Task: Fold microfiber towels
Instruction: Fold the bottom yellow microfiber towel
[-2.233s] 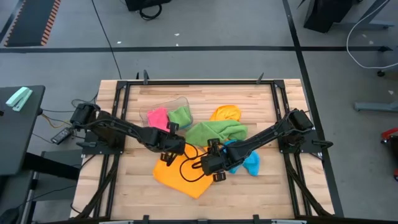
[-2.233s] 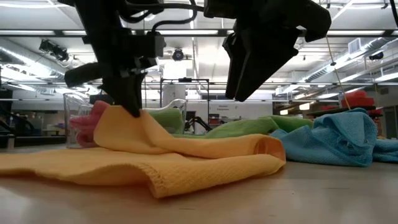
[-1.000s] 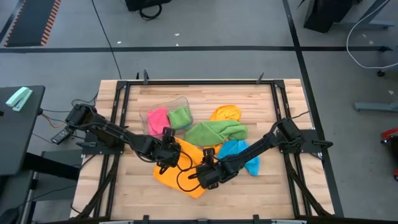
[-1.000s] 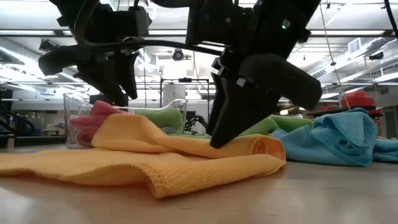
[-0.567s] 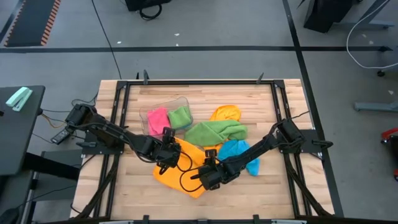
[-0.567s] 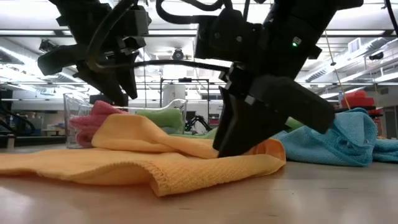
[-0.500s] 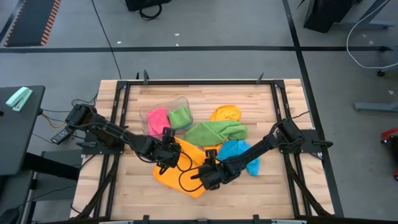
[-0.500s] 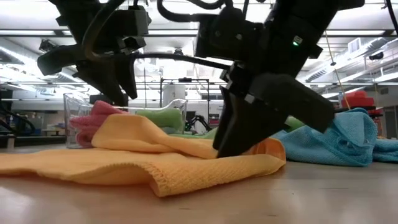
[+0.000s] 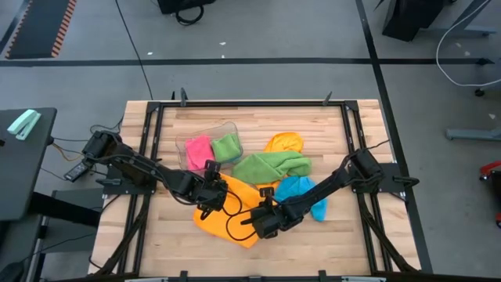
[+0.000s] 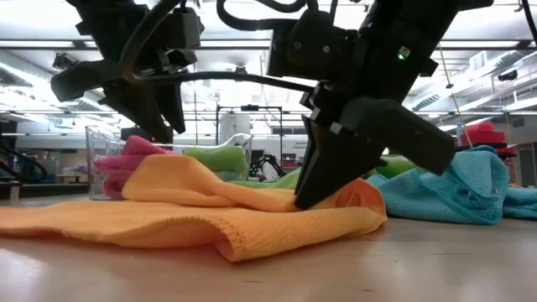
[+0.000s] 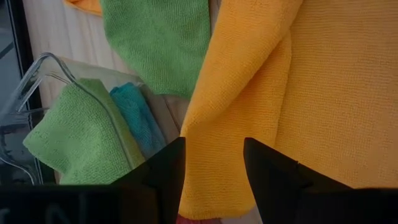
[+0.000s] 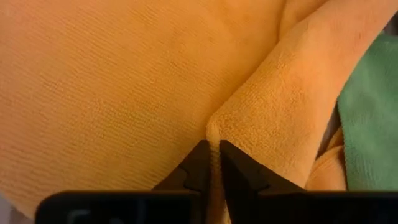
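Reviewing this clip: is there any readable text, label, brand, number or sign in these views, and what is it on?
None can be read.
Orange towel, green towel, blue towel, clear tub: no print or tag visible.
Both arms and the right pincer: no legible markings.
Striped strip on the floor: a pattern only, no words.
Room behind the table: any signs are too small to read.

No readable text, labels, brands, numbers or signs in any view.

Matt, nubbly orange cloth [image 9: 227, 219]; pale wooden table [image 9: 329, 235]
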Robot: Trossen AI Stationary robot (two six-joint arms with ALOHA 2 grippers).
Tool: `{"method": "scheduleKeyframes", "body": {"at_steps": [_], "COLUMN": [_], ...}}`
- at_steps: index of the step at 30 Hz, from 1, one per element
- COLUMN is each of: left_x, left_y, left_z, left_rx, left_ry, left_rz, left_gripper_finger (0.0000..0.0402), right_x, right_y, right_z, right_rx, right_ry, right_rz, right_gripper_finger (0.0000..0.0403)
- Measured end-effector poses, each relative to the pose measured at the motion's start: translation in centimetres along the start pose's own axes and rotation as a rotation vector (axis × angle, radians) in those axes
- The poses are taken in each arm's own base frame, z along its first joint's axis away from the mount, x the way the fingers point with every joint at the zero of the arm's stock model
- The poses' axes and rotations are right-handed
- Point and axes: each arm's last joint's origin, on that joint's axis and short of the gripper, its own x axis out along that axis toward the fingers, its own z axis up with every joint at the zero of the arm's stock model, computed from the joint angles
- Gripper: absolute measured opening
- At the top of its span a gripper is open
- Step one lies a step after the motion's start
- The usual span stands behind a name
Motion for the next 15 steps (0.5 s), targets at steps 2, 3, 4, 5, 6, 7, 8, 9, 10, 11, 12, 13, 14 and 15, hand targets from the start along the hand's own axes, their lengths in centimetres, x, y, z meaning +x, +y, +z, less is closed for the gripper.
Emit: {"method": "scheduleKeyframes", "body": {"at_steps": [2,3,4,5,6,7,8,9,10,11,12,13,14,15], "left_x": [0.0,0.0,0.0,0.0,0.1,0.0,-0.1,-0.1,-0.1,-0.2,-0.2,-0.3,-0.4,-0.3], "left_y": [-0.1,-0.3,-0.4,-0.6,-0.8,-1.1,-1.3,-1.5,-1.7,-1.9,-2.1,-2.2,-2.2,-2.3], "left_z": [0.0,0.1,0.3,0.5,0.7,0.9,0.9,1.0,1.2,1.2,1.1,1.1,1.1,1.1], "left_rx": [-0.018,-0.024,-0.032,-0.041,-0.047,-0.047,-0.044,-0.042,-0.041,-0.034,-0.027,-0.025,-0.023,-0.018], "left_ry": [-0.004,-0.011,-0.025,-0.044,-0.062,-0.074,-0.080,-0.089,-0.101,-0.100,-0.096,-0.099,-0.104,-0.102], "left_rz": [-0.049,-0.095,-0.140,-0.180,-0.216,-0.249,-0.269,-0.276,-0.279,-0.282,-0.284,-0.285,-0.286,-0.286], "left_gripper_finger": [0.0172,0.0172,0.0172,0.0172,0.0172,0.0172,0.0172,0.0172,0.0172,0.0172,0.0172,0.0172,0.0172,0.0172], "right_x": [0.0,0.0,0.0,0.0,0.0,0.1,-0.1,-0.2,-0.4,-0.6,-0.8,-0.9,-1.1,-1.1], "right_y": [0.0,0.0,0.1,0.0,-0.1,-0.1,-0.3,-0.4,-0.5,-0.8,-1.0,-1.2,-1.4,-1.8], "right_z": [0.0,0.0,-0.1,-0.1,-0.1,-0.1,-0.1,-0.1,0.1,0.3,0.3,0.2,0.2,0.1], "right_rx": [0.000,-0.002,-0.003,-0.001,0.004,0.012,0.019,0.024,0.038,0.050,0.050,0.053,0.058,0.058], "right_ry": [0.001,0.008,0.014,0.019,0.023,0.027,0.032,0.040,0.037,0.032,0.043,0.052,0.059,0.073], "right_rz": [0.008,0.017,0.025,0.030,0.030,0.030,0.028,0.026,0.025,0.023,0.014,0.007,-0.001,-0.014], "right_gripper_finger": [0.0044,0.0044,0.0044,0.0043,0.0043,0.0043,0.0043,0.0043,0.0043,0.0043,0.0043,0.0043,0.0043,0.0043]}}
